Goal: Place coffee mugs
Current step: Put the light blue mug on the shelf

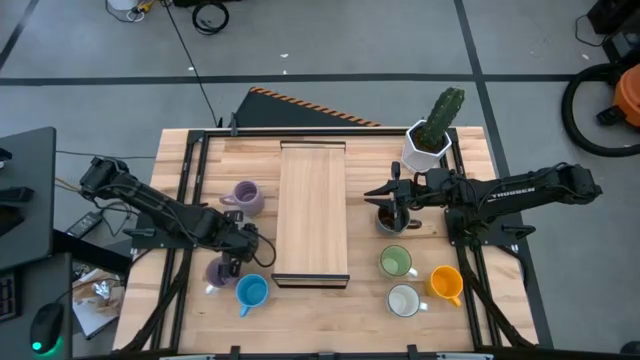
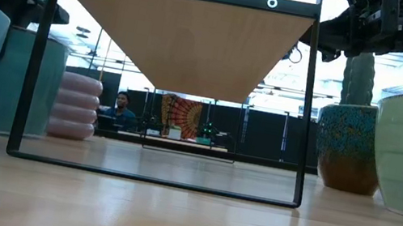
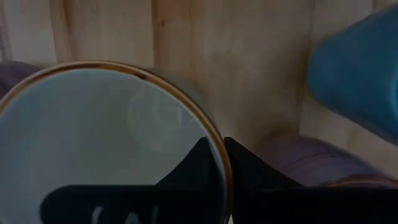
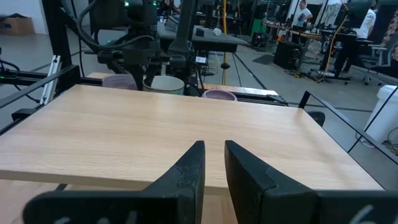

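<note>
Judging from the bare top of the wooden shelf (image 1: pixel 313 215) in the middle of the table (image 1: pixel 470 150), the job has hardly begun: no mug stands on it, and all eight are down on the table, if the shelf is indeed where they belong.

The left claw (image 3: pixel 222 168) is pinched shut on the rim of a greenish mug (image 3: pixel 93 137), one finger inside and one outside, at the left side of the shelf. That looks like the first pick-up, with the lift and the setting down both left to do. This mug is pale inside, with a thin brown edge around its lip. Just beside it stand a blue mug (image 1: pixel 251 291) and a lilac mug (image 1: pixel 218 270). A second lilac mug (image 1: pixel 245 197) stands farther back.

The right claw (image 1: pixel 395 205) hangs above a dark brown mug (image 1: pixel 388 222) at the right side of the shelf. Its fingers are drawn to a narrow slit with nothing between them. In the low view that mug stands on the table, apart from the claw. A light green mug (image 1: pixel 396 262), an orange mug (image 1: pixel 446 283) and a white mug (image 1: pixel 403 300) wait nearer the front edge. A potted cactus (image 1: pixel 432 135) stands at the back right corner and is not part of the job.
</note>
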